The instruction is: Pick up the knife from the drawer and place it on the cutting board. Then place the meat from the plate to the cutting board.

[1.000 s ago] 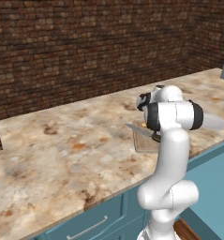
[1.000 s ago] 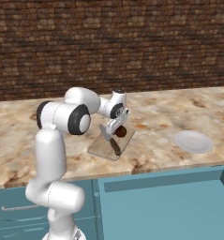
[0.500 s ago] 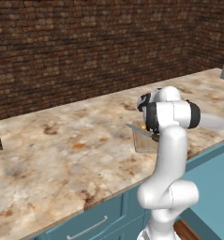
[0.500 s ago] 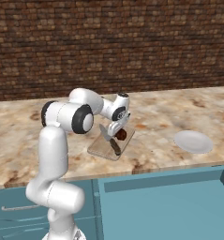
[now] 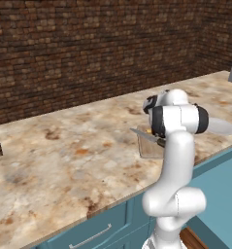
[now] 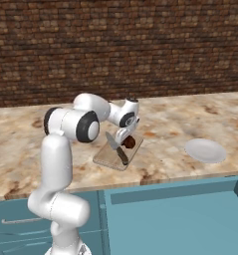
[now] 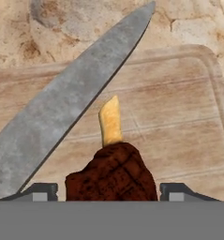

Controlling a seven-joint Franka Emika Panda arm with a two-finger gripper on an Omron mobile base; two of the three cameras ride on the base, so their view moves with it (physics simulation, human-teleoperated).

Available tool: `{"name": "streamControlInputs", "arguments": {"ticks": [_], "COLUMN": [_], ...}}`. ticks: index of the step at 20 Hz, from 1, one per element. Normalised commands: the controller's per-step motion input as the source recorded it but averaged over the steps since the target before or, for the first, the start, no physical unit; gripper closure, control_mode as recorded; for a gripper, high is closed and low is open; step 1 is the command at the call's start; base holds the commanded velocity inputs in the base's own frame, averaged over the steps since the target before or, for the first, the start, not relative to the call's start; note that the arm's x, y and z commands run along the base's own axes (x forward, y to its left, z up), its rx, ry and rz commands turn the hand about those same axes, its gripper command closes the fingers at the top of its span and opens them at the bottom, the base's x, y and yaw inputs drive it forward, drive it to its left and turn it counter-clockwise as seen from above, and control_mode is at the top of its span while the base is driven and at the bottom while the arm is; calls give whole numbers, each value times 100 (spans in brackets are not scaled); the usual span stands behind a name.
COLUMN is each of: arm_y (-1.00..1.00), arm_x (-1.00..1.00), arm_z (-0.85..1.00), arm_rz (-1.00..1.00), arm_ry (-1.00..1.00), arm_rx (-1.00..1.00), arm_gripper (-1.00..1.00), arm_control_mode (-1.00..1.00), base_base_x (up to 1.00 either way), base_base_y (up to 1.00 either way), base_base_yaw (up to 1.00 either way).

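The empty plate (image 6: 205,150) lies well apart on the marble counter (image 5: 64,160), the drawer (image 6: 180,219) open below. The knife (image 7: 62,112) and the meat (image 7: 114,171) rest on the cutting board (image 7: 179,122). The arm bends down over them; the gripper (image 6: 124,142) stands spread around the meat, not pinching it.

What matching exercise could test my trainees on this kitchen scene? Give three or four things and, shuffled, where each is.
Things:
1. long silver-bladed knife with dark handle
2. small dark reddish-brown lump of meat
3. round white-grey plate
4. light wooden cutting board

Places:
A. bare, on the counter right of the board
B. between the gripper's tips
C. lying across the board
D. flat on the marbled counter

Pairs: 1-C, 2-B, 3-A, 4-D
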Motion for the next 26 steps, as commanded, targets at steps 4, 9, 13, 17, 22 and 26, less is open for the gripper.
{"name": "streamControlInputs", "arguments": {"ticks": [4,9,13,17,22,26], "arm_y": [0,0,3,7,44,72], "arm_x": [-25,-14,-33,-63,-100,-100], "arm_z": [14,35,91,95,60,59], "arm_rz": [0,0,0,0,-6,-2], "arm_ry": [-1,-1,-6,-20,-54,-29], "arm_rx": [0,0,-2,-6,-17,-8], "arm_gripper": [-100,-100,-100,-100,-100,-100], "arm_control_mode": [-100,-100,-100,-100,-100,-100], "base_base_x": [0,0,0,0,0,0], "base_base_y": [0,0,0,0,0,0], "base_base_yaw": [0,0,0,0,0,0]}}
